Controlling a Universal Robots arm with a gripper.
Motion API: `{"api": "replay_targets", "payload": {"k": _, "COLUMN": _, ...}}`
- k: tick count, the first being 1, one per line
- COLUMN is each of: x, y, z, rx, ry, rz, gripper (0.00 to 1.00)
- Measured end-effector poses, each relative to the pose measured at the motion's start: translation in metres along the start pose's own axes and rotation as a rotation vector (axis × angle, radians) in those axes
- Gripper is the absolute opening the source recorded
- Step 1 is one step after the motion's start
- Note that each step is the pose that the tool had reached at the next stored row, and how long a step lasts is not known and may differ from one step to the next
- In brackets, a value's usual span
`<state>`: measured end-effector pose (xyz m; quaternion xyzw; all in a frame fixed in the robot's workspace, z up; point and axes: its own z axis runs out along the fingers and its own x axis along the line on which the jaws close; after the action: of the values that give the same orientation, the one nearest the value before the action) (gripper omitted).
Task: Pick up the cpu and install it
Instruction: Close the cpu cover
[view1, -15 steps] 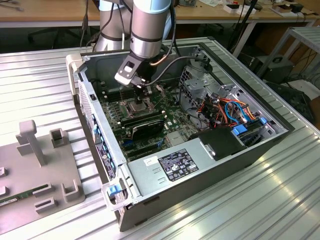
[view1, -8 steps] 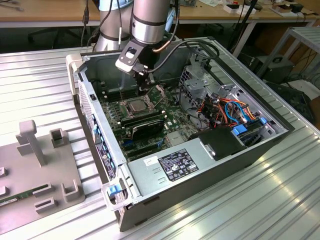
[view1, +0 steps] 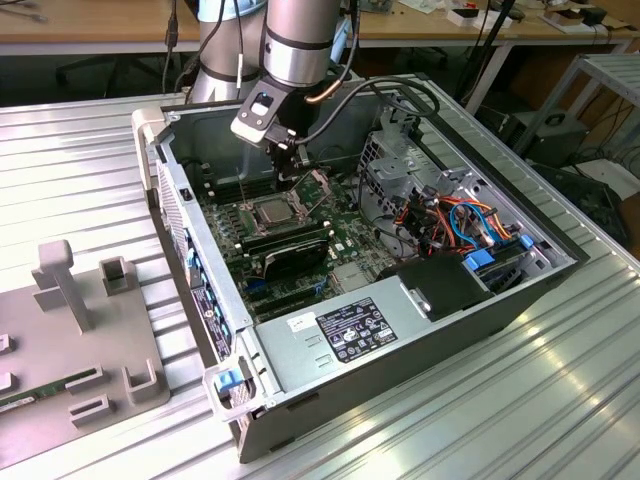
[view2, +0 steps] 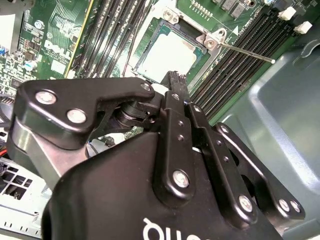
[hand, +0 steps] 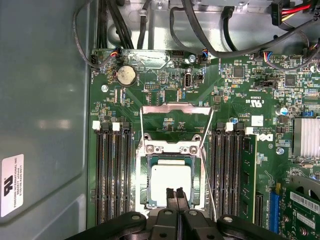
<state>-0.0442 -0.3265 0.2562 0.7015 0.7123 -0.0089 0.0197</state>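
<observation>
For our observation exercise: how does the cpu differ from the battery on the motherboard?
The cpu is square; the battery is round. The cpu is larger than the battery. The cpu lies under the gripper; the battery sits clear of it. Both have silvery tops.

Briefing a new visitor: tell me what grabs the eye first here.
The open computer case on the ribbed metal table, with the robot arm reaching into it. Inside, the silvery cpu lies in its socket, hold-down frame flipped open, and the end effector is poised at the chip's edge.
</observation>
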Motion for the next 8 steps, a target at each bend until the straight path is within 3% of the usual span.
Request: {"api": "replay_targets", "payload": {"k": 8, "x": 0.0, "y": 0.0, "z": -0.0001, "rx": 0.0, "ry": 0.0, "rz": 0.0, "gripper": 0.11}}
